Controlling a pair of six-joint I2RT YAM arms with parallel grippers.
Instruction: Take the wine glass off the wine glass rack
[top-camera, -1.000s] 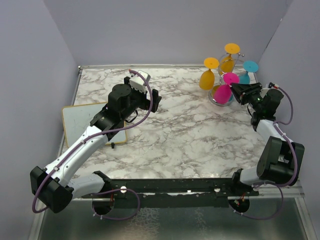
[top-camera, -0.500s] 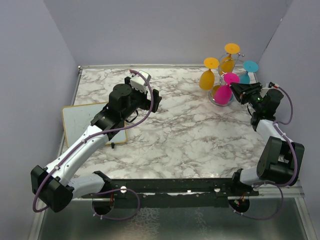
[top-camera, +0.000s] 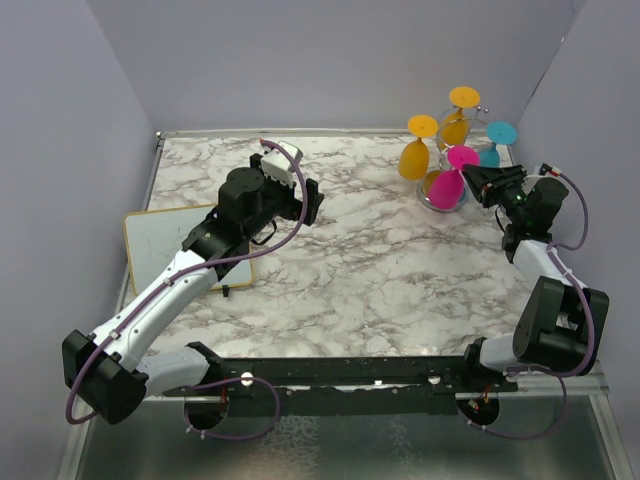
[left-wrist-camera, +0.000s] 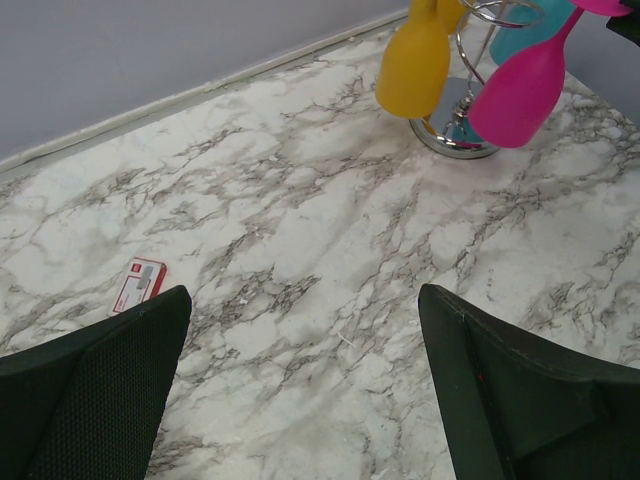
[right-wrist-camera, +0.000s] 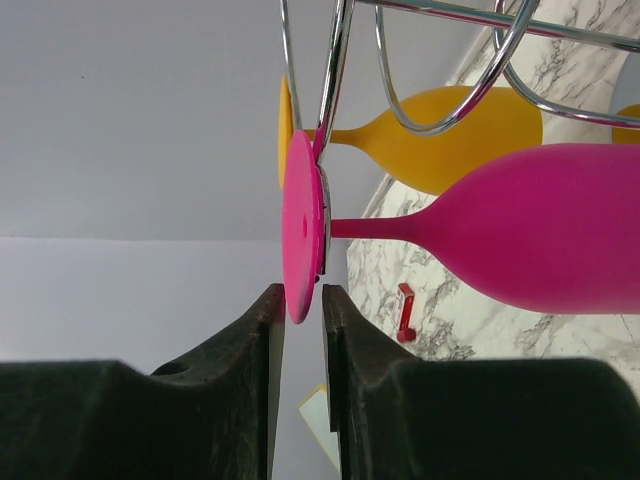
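The white, grey-veined marble tabletop (top-camera: 380, 260) carries the silver wire wine glass rack (left-wrist-camera: 452, 143) at its 1 o'clock corner. The opaque pink wine glass (right-wrist-camera: 560, 230) hangs bowl-down on the rack's 6 o'clock side. Only the right wrist view shows that glass's round foot against a wire loop, its rim between the narrowed fingers of the right end effector (right-wrist-camera: 303, 300); whether they press it I cannot tell. The right arm runs up the 3 o'clock edge, wrist pointing toward 9 o'clock. The left end effector (left-wrist-camera: 303, 330), spread wide, hovers over the tabletop, aimed toward 2 o'clock.
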